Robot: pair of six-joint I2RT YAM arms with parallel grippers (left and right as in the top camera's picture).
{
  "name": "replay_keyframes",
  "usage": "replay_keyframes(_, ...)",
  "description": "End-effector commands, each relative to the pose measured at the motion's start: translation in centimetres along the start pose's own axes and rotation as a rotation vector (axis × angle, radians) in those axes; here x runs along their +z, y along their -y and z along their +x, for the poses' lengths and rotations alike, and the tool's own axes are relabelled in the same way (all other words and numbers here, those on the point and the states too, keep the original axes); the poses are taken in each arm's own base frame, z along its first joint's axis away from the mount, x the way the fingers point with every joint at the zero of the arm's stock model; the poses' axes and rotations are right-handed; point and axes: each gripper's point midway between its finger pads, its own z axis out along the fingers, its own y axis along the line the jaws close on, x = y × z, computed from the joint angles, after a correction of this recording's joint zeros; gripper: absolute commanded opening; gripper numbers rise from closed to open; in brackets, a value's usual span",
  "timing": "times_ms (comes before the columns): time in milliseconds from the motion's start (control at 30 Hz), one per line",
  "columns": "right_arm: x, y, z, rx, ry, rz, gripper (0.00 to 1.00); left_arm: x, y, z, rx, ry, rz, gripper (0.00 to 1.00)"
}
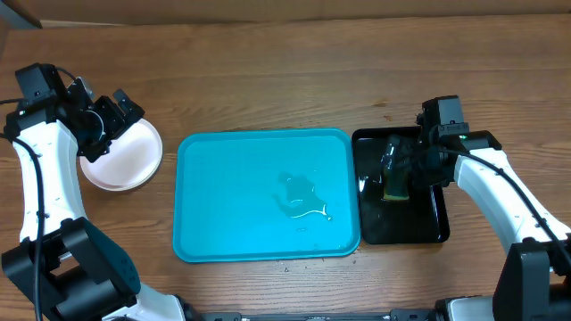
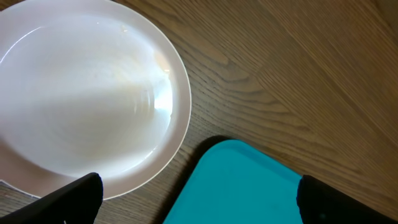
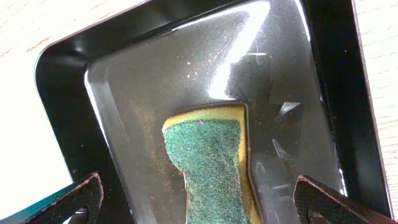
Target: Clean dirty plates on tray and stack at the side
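The tray [image 1: 232,196] is seen bare of plates; only a small puddle [image 1: 303,203] of water lies on its right half. The plates [image 1: 125,160] are found on the table [image 1: 268,80], just beside the tray's left edge. A white one is uppermost and looks clean; how many lie beneath it cannot be told from these views.

The left claw [image 2: 202,202] is held wide open and empty, over the gap between the pile and the tray's corner. From it, the plates lie slightly to the outer side and below. Being round, they offer no long axis, so any approach would be governed by the rim alone. The left arm is much the nearer to them; the right arm is well apart, across the whole tray.

The right claw [image 3: 202,202] is likewise fully open, with nothing gripped. It is poised above the sponge [image 3: 208,155], which lies green side up in the black tray [image 1: 428,223] with its narrow width between the fingers.

With no plate on the tray, the task is judged done or nearly so.
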Motion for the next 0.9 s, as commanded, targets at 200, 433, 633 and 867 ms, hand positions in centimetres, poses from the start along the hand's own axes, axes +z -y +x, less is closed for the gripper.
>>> replay_keyframes(200,-2.1,-0.8,-1.3,-0.014,0.078,-0.027,1.00,-0.8,0.2,-0.6,0.025,0.027,-0.006,1.00)
replay_keyframes(433,-10.0,-2.6,-2.8,-0.047,0.309,-0.127,1.00,-0.8,0.2,-0.6,0.025,0.027,-0.005,1.00)
replay_keyframes(633,-19.9,-3.6,-2.1,-0.084,0.592,-0.249,1.00,-0.8,0.2,-0.6,0.025,0.027,-0.005,1.00)
replay_keyframes(867,-30.5,-3.6,3.2,-0.152,0.913,-0.416,1.00,-0.8,0.2,-0.6,0.025,0.027,-0.006,1.00)
